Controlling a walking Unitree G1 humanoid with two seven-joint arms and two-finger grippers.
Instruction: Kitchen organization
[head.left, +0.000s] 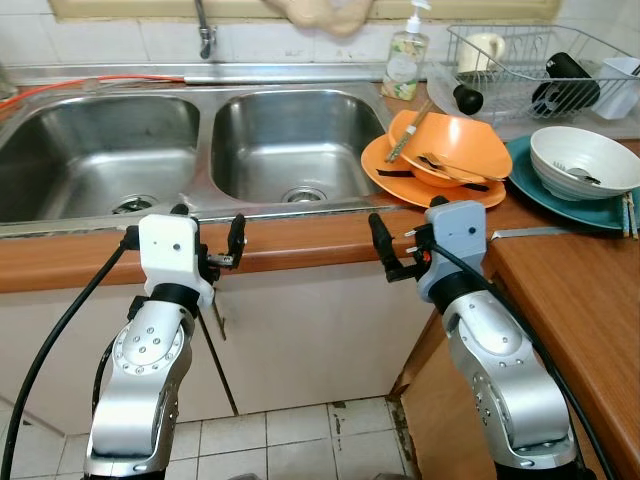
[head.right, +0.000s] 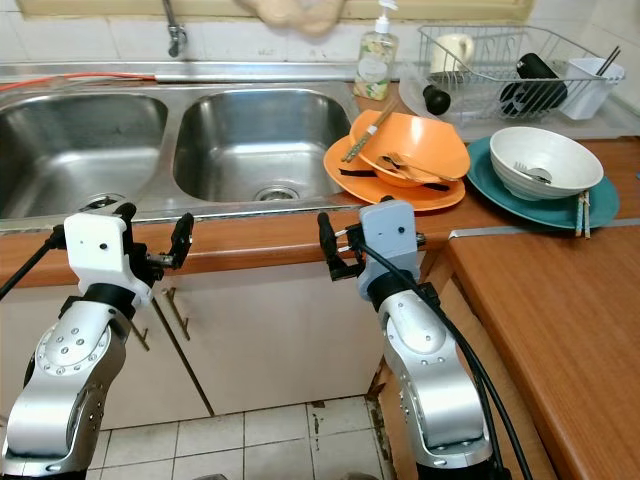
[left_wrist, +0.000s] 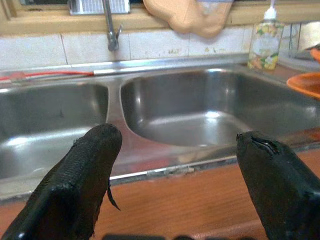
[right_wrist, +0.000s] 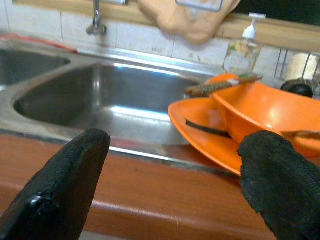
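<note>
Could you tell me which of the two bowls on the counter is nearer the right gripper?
The orange bowl, tilted on the orange plate beside the sink. The white bowl sits farther off on the teal plate.

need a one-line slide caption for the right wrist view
Open right gripper faces the counter edge, with the orange bowl stacked on an orange plate beside the steel sink.

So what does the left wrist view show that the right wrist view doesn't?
Left wrist view alone: more of the left basin, beyond the open left gripper.

Right wrist view alone: most of the orange plate, most of the orange bowl on it, and the chopsticks across the bowl, beyond the open right gripper.

Both: faucet, right basin, soap bottle, hanging cloth, wooden counter edge.
</note>
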